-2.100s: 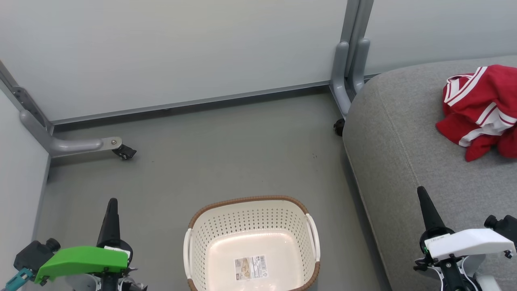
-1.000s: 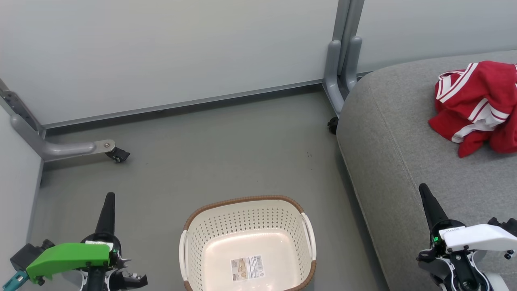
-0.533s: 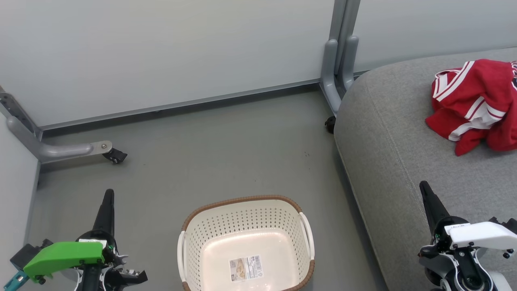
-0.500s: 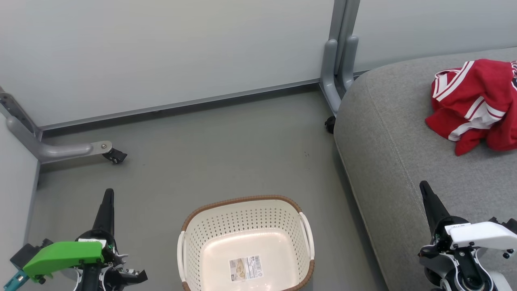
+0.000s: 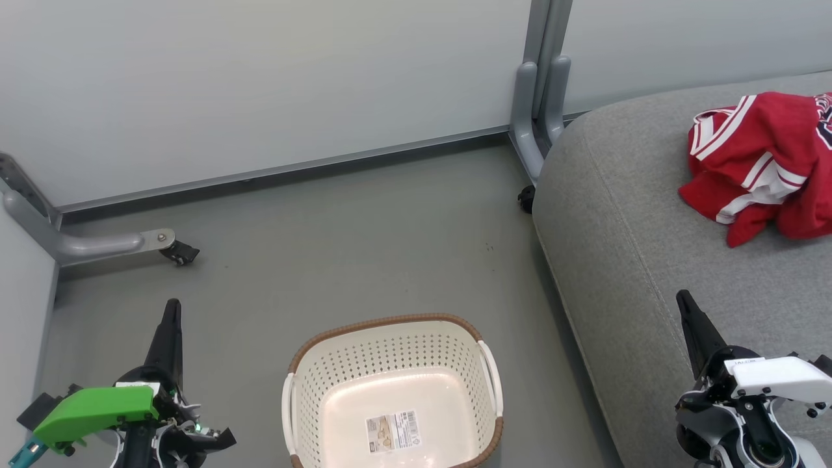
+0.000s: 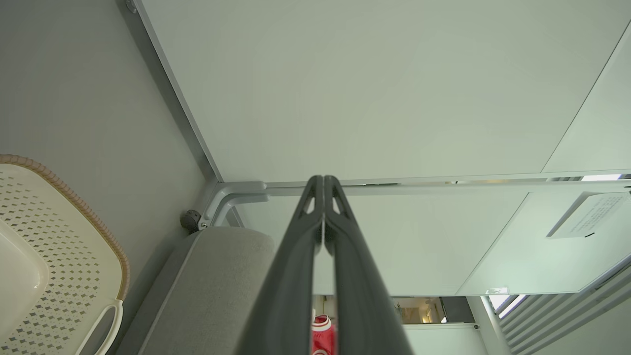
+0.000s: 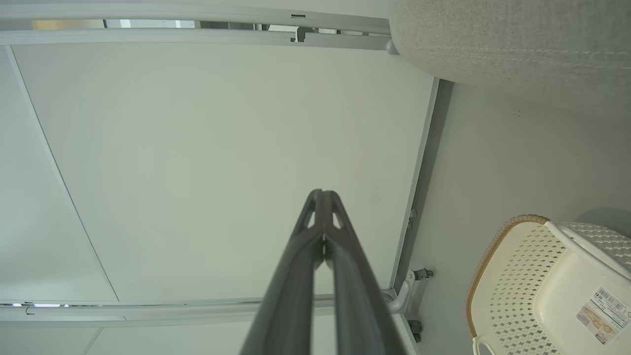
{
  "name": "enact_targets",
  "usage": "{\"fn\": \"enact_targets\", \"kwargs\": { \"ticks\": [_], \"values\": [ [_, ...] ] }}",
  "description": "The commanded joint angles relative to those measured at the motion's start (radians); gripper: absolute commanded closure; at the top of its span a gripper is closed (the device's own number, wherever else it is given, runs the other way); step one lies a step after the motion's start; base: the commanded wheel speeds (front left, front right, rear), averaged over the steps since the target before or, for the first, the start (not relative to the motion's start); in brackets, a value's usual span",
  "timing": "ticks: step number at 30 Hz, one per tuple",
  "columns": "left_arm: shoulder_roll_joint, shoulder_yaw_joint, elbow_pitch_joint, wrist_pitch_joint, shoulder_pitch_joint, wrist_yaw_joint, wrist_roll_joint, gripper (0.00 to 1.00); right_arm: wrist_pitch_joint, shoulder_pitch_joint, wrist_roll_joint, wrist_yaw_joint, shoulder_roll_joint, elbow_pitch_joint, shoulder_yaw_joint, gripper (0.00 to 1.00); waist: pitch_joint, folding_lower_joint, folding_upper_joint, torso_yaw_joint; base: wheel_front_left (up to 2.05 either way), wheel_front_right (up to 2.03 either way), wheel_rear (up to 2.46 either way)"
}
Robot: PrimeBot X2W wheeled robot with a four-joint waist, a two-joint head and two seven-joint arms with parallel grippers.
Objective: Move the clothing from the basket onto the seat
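Red clothing [image 5: 757,162] with white stripes lies crumpled on the grey seat [image 5: 624,260], at the far right of the head view and well apart from the basket [image 5: 390,320]. The cream basket stands on the grey floor [image 5: 364,247] near the seat's edge, with a paper label [image 5: 394,431] on its bottom. The left end effector [image 5: 172,307] hovers over the floor left of the basket, the right end effector [image 5: 682,299] over the seat — each with its two dark fingers pressed together.
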Motion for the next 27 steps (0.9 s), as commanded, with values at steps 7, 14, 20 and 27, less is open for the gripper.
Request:
{"fn": "enact_targets", "kwargs": {
  "ticks": [7, 14, 20, 27],
  "values": [
    [-0.001, 0.003, 0.001, 0.004, -0.011, -0.006, -0.007, 1.0, 0.006, -0.01, 0.005, 0.0, 0.0, 0.003, -0.006, 1.0, 0.0, 0.0, 0.0, 0.0, 0.0, 0.0, 0.0],
    [-0.001, 0.003, 0.001, 0.004, -0.011, -0.006, -0.006, 1.0, 0.008, -0.011, 0.002, 0.0, 0.002, 0.003, -0.008, 1.0, 0.0, 0.0, 0.0, 0.0, 0.0, 0.0, 0.0],
    [-0.001, 0.003, 0.001, 0.004, -0.011, -0.006, -0.006, 1.0, 0.011, -0.011, 0.0, 0.0, 0.002, 0.004, -0.01, 1.0, 0.0, 0.0, 0.0, 0.0, 0.0, 0.0, 0.0],
    [-0.001, 0.003, 0.001, 0.004, -0.011, -0.006, -0.007, 1.0, 0.012, -0.011, -0.001, 0.0, 0.004, 0.004, -0.012, 1.0, 0.0, 0.0, 0.0, 0.0, 0.0, 0.0, 0.0]
  ]
}}
